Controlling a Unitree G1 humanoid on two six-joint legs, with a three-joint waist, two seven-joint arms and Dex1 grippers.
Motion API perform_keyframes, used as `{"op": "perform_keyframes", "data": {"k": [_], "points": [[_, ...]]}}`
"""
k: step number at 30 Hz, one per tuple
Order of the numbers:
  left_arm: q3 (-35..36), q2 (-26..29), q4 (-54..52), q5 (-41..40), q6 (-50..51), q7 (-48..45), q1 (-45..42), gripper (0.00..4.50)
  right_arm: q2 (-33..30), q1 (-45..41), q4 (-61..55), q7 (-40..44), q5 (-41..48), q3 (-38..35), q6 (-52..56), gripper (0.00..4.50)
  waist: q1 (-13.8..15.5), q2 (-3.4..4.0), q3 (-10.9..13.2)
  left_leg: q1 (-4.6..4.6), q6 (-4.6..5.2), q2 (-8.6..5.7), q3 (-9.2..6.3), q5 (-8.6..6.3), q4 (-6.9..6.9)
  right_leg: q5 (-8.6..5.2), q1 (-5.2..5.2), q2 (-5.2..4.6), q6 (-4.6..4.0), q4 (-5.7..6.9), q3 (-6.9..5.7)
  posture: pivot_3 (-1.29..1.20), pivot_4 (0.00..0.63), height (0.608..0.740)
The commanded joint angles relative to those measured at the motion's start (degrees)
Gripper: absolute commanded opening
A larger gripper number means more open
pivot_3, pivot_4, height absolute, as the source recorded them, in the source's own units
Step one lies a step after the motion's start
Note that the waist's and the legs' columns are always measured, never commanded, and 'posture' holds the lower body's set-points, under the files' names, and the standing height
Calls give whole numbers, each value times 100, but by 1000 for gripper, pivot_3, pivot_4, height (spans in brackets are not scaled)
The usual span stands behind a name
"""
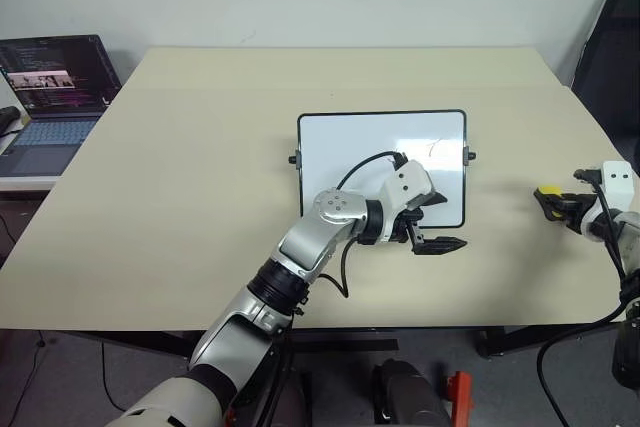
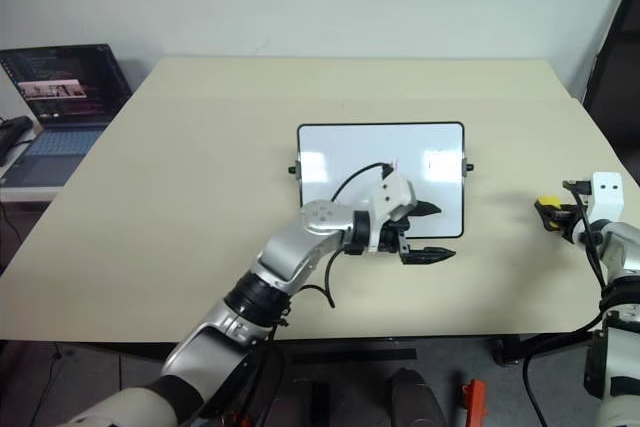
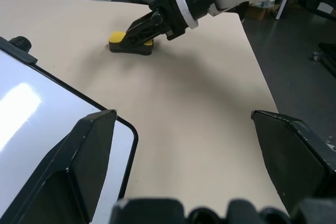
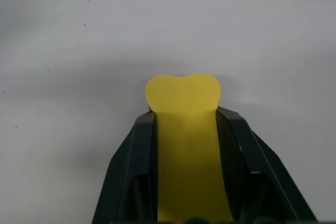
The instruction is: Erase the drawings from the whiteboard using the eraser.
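The whiteboard [image 1: 350, 142] lies flat in the middle of the tan table, and a faint red mark of the drawings [image 1: 434, 147] shows near its far right corner. My left gripper [image 1: 452, 220] hovers open over the board's near right corner, pointing right, with nothing between its fingers. To the right of the board, near the table's right edge, my right gripper [image 1: 552, 203] is shut on the yellow eraser [image 1: 547, 191], which rests on the table. In the right wrist view the eraser [image 4: 184, 124] sits squeezed between both fingers. The left wrist view shows that same eraser [image 3: 118, 38] with its dark underside on the tabletop.
An open laptop [image 1: 55, 97] stands on a side table at the far left. A dark chair [image 1: 615, 47] is past the table's right edge. Bare table [image 1: 200, 147] stretches left of and behind the board.
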Motion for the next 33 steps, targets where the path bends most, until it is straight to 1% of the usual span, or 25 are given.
{"op": "perform_keyframes", "data": {"k": [1,4,7,9,12,15,18,20,22,25,26,33], "points": [[250,147,-209,13,-161,-6,-67,4500,-258,121,-1165,86,305,-302,354,1191,-5,3,0,0,0,0,0,0,0,0,0,0,0,1,0,0,150,740],[551,531,-358,-63,-213,-37,-18,4500,-473,334,-2675,98,472,-343,911,1174,-15,14,3,1,0,1,0,0,0,-5,-2,0,9,7,1,0,150,740],[1081,1018,-773,-489,-298,-347,278,4500,-591,219,-4272,135,853,-317,1564,1173,-57,27,4,4,0,5,0,0,-1,-7,-6,4,10,14,2,0,150,740],[1468,1360,-1032,-765,-310,-534,519,4500,-508,-12,-4979,129,1120,-193,1928,1173,-70,27,4,7,0,11,-2,0,-2,-8,-5,10,8,15,0,0,150,740],[1856,1913,-1245,-924,-400,-781,862,4500,-319,-258,-5599,150,1220,233,2157,1173,-40,22,5,6,0,14,-10,0,-1,-8,-4,10,8,15,-10,0,150,740],[2239,2365,-1323,-1030,-559,-921,1195,4500,75,-535,-5779,40,1167,675,2123,1164,2,19,6,0,0,12,-15,0,4,-8,-3,7,7,11,-16,0,150,740],[2562,2634,-1449,-1090,-667,-850,1502,4500,537,-698,-5822,-42,1133,960,1945,1163,46,18,7,-8,0,7,-15,0,4,-6,-7,-1,5,9,-18,0,150,740],[2786,2811,-1464,-988,-909,-770,1905,4500,950,-621,-6024,-53,956,1484,1733,1161,53,18,7,-11,0,9,-19,-1,0,7,-7,-1,-18,2,-23,0,150,740],[2851,2883,-1482,-940,-1036,-730,2115,4500,1109,-545,-6082,-6,756,1826,1603,1161,57,19,7,-11,1,13,-20,-2,-3,8,-10,-1,-23,1,-26,0,150,740],[2931,2971,-1635,-942,-987,-600,2388,4500,1361,-468,-5997,65,225,2593,1132,1153,118,18,8,-16,1,12,-27,-2,-3,8,-12,-1,-24,1,-35,0,150,740],[2941,3015,-1669,-939,-965,-588,2450,4500,1427,-455,-5978,78,121,2739,1024,1152,121,17,7,-16,1,11,-27,-2,-2,8,-12,-1,-24,2,-35,0,150,740],[3056,3402,-1949,-994,-921,-605,2933,4500,1845,-308,-5387,-68,-709,3276,65,1147,127,16,7,-13,1,14,-28,-2,-2,7,-12,0,-26,6,-37,0,150,740]]}}
